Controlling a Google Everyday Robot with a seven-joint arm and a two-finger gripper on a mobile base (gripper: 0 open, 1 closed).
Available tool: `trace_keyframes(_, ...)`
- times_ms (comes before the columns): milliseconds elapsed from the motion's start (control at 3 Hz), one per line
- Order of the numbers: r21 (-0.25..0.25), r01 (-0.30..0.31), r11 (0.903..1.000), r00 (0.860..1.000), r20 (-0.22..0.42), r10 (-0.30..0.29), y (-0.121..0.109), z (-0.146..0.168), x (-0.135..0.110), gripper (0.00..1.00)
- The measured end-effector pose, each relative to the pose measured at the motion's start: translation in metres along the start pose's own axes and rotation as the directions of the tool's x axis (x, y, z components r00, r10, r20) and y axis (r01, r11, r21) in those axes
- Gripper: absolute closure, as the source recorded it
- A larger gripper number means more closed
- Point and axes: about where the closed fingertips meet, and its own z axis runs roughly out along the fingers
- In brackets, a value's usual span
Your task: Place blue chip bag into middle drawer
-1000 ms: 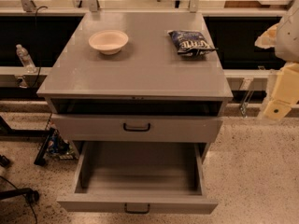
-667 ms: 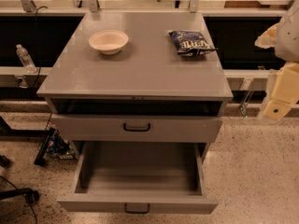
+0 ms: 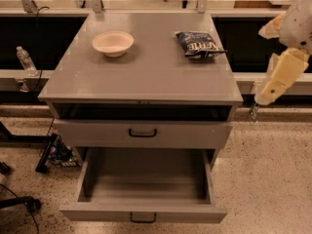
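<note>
The blue chip bag [image 3: 199, 44] lies flat at the back right of the grey cabinet top [image 3: 146, 72]. The middle drawer [image 3: 97, 212], the lowest one, is pulled wide open and nothing lies in it; its black handle shows at the front. My gripper [image 3: 279, 78] hangs in the air off the cabinet's right side, to the right of the bag and a little nearer the camera, apart from it. It holds nothing that I can see.
A cream bowl [image 3: 112, 43] stands at the back left of the cabinet top. The drawer front above [image 3: 142, 133] is shut. A water bottle [image 3: 25, 59] stands on the rail at left. Cables and a stand base [image 3: 53, 155] lie on the floor at left.
</note>
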Motion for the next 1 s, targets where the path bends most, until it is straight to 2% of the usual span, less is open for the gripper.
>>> trace_keyframes(333,0.010,-0.028,0.9996,0.991,0.134,0.027,-0.051,0.020,-0.014,0.00)
trace_keyframes(667,0.019,-0.072,0.9972,0.970,0.236,0.065,-0.101,0.050,-0.033,0.00)
trace_keyframes(1000,0.019,-0.072,0.9972,0.970,0.236,0.065,-0.101,0.051,-0.033,0.00)
